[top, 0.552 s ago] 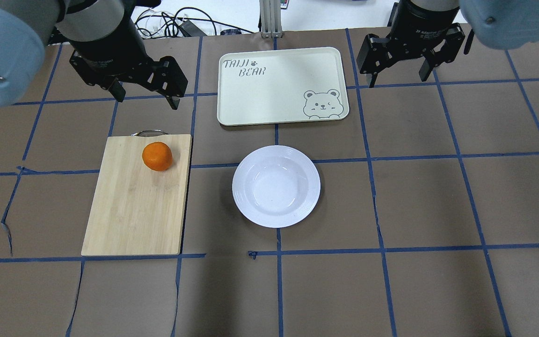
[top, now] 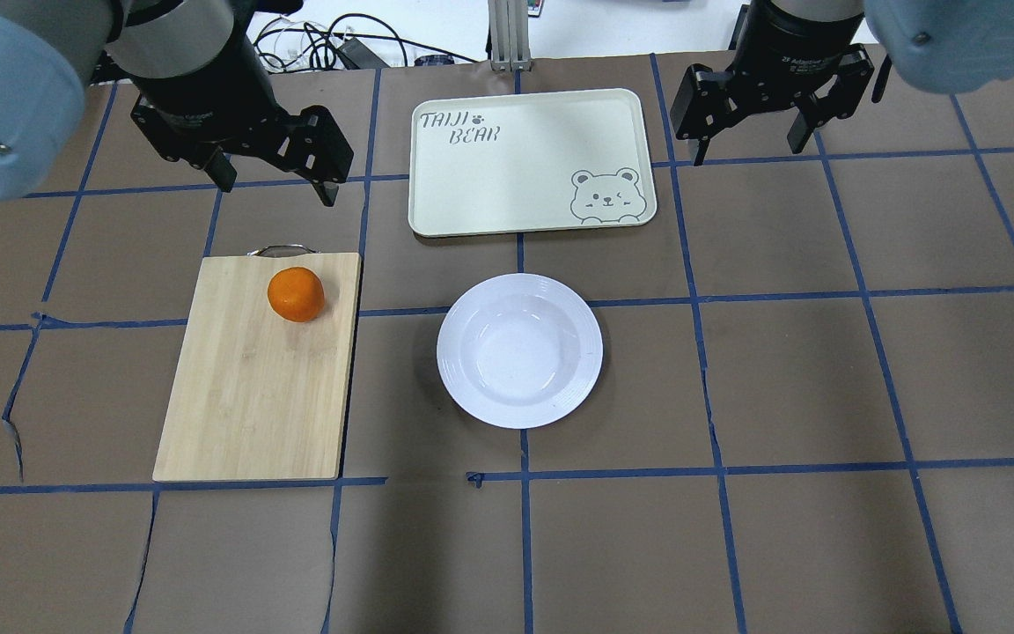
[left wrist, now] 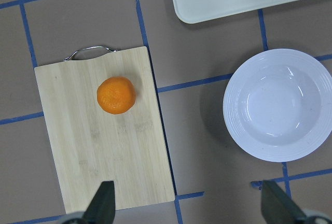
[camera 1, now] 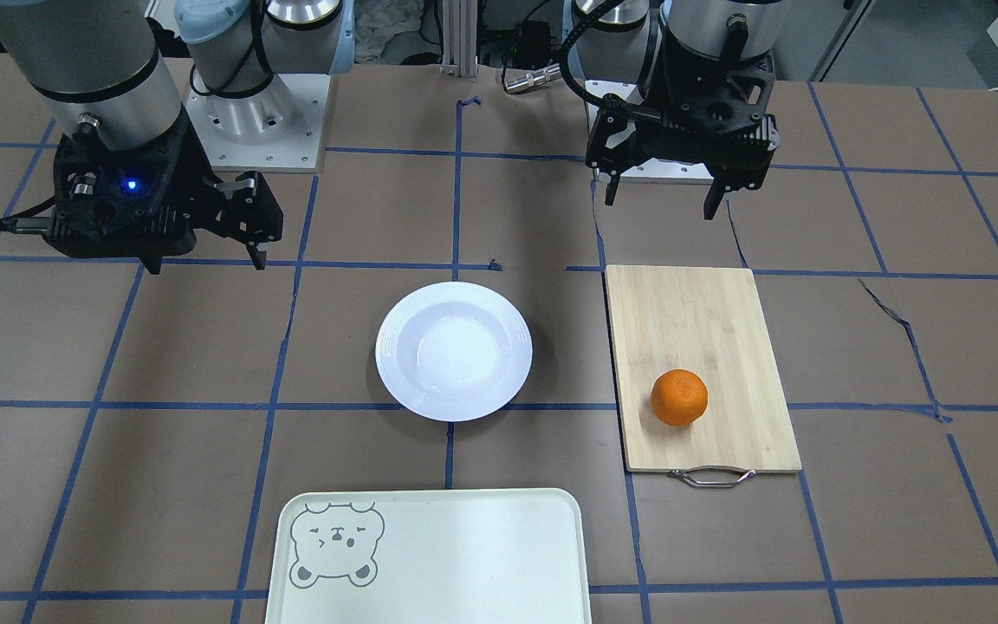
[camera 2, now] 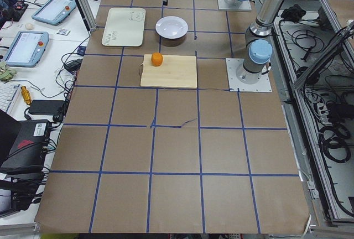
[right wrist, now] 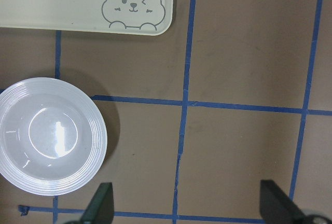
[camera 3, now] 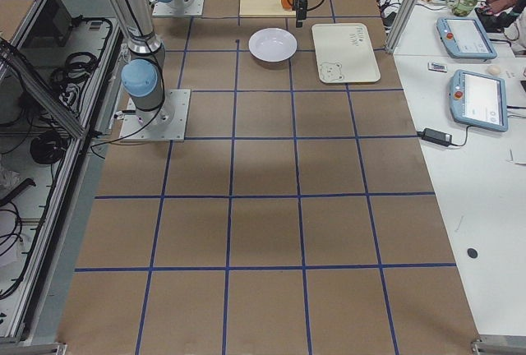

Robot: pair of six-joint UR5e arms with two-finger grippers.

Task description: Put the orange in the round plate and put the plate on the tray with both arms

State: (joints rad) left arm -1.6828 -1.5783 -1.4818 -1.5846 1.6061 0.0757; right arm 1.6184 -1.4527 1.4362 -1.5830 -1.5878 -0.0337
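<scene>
The orange point(top: 296, 294) point(camera 1: 679, 398) point(left wrist: 116, 95) rests on a bamboo cutting board, near its handle end. The round white plate point(top: 519, 350) point(camera 1: 454, 351) point(right wrist: 49, 141) lies empty on the table, to the right of the board. Beyond it lies the cream tray point(top: 507, 167) point(camera 1: 447, 555) with a bear face in one corner, nothing on it. My left gripper point(top: 278, 180) point(camera 1: 660, 201) point(left wrist: 189, 206) hovers open, high over the table beside the board. Open as well, my right gripper point(top: 749, 148) point(camera 1: 204, 260) point(right wrist: 188, 206) hangs right of the tray.
The bamboo cutting board point(top: 252, 396) point(camera 1: 698, 329) with a metal handle lies left of the plate. Brown paper with blue tape lines covers the table point(top: 824, 396). Cables and tablets sit past the table's far edge point(camera 2: 33, 40).
</scene>
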